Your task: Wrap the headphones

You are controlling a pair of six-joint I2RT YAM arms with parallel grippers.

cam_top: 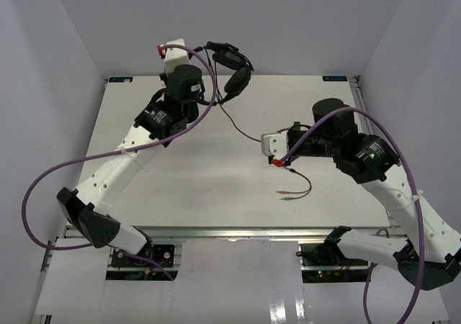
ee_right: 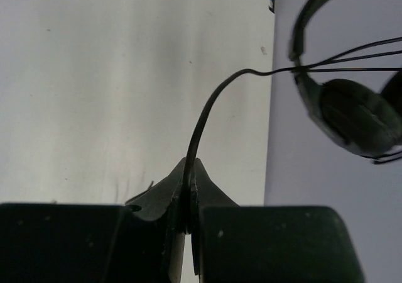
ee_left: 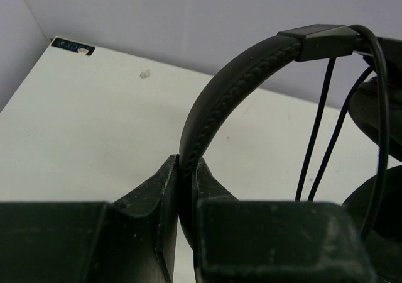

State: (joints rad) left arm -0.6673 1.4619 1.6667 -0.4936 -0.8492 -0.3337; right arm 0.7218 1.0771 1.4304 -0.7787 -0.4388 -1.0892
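Note:
The black headphones [cam_top: 232, 68] hang in the air over the table's far edge. My left gripper [cam_top: 207, 49] is shut on their thin headband [ee_left: 239, 82]; an earcup [ee_left: 377, 107] and cord loops [ee_left: 320, 126] show at the right of the left wrist view. The thin black cord [cam_top: 238, 122] runs down from the headset to my right gripper [cam_top: 261, 140], which is shut on it [ee_right: 207, 113] over the table's middle. Past that gripper the cord's tail curls on the table and ends in red and green plugs [cam_top: 286, 194]. The headset also shows in the right wrist view [ee_right: 355, 116].
The white table [cam_top: 216, 209] is boxed in by pale walls at the back and both sides. Thick purple robot cables loop out at the left [cam_top: 32, 194] and along the right arm [cam_top: 403, 165].

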